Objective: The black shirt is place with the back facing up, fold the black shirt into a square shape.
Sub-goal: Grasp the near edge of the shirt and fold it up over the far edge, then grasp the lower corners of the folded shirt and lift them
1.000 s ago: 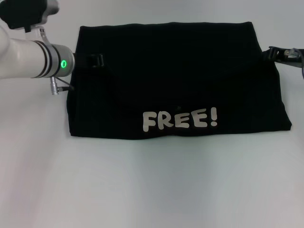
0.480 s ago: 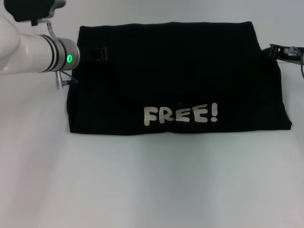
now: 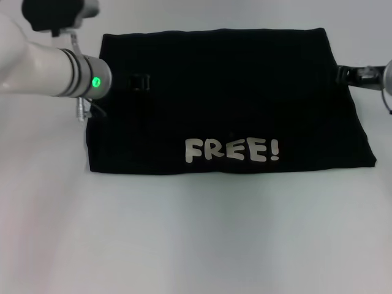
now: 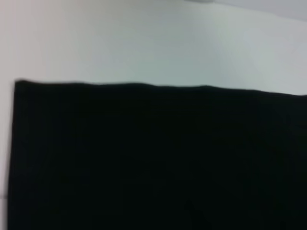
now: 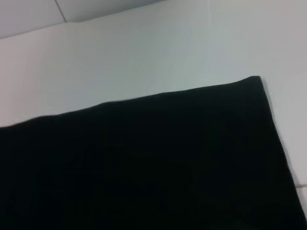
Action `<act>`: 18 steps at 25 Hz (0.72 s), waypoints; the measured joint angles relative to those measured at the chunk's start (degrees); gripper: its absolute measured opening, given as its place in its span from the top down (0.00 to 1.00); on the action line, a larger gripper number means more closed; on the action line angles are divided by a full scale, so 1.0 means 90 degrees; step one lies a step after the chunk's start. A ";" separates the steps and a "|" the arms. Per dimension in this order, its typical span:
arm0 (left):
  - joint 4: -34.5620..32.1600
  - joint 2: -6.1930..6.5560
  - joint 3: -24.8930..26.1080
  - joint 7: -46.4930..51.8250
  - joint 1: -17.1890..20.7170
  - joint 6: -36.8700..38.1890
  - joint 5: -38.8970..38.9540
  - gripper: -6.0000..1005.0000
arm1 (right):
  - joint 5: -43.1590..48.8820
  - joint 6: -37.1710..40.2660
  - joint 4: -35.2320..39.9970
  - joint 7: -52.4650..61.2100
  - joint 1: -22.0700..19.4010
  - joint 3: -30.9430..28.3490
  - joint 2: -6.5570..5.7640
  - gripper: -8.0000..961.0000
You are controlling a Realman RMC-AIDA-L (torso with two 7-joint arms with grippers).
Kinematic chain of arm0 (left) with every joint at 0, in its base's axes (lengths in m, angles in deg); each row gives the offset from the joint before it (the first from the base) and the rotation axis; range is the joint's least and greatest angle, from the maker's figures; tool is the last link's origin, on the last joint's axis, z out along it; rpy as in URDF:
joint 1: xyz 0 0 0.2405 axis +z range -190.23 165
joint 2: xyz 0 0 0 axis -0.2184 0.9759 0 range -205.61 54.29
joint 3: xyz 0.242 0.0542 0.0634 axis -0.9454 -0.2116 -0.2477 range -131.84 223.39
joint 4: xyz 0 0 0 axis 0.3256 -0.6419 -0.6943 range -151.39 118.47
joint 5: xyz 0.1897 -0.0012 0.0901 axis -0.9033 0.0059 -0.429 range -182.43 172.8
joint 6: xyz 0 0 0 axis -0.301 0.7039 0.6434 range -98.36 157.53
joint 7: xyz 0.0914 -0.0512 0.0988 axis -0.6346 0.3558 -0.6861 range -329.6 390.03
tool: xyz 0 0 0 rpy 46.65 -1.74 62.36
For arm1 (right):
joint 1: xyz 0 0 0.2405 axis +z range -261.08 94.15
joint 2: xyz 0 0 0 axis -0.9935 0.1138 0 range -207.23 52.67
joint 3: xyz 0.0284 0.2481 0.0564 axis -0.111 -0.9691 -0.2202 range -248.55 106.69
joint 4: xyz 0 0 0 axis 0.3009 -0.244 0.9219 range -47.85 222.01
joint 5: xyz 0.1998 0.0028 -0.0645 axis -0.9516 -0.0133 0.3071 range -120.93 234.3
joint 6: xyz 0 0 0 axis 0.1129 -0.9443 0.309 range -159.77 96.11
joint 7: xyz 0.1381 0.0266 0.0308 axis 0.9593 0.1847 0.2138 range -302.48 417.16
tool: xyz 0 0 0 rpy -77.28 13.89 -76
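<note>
One black shirt, long axis left-right, lettering upright

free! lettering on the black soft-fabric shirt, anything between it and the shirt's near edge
Nothing: in the head view only plain black fabric of the black soft-fabric shirt lies below the cream FREE! lettering.

Black shirt with cream "FREE!" lettering on white table.

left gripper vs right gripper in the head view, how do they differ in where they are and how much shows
The left gripper is over the black shirt, near its far left corner; the right gripper sits at the shirt's right edge, barely over the fabric. The left arm's white forearm and green light show plainly; of the right arm only a sliver shows at the picture's edge. Both are black and at the shirt's far half.
</note>
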 joint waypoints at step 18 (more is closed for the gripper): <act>-0.1473 0.0509 0.1764 -0.1395 0.1443 0.4005 -0.0010 0.36 | 0.0016 0.3713 0.1554 0.1453 -0.0426 -0.0337 -0.0822 0.30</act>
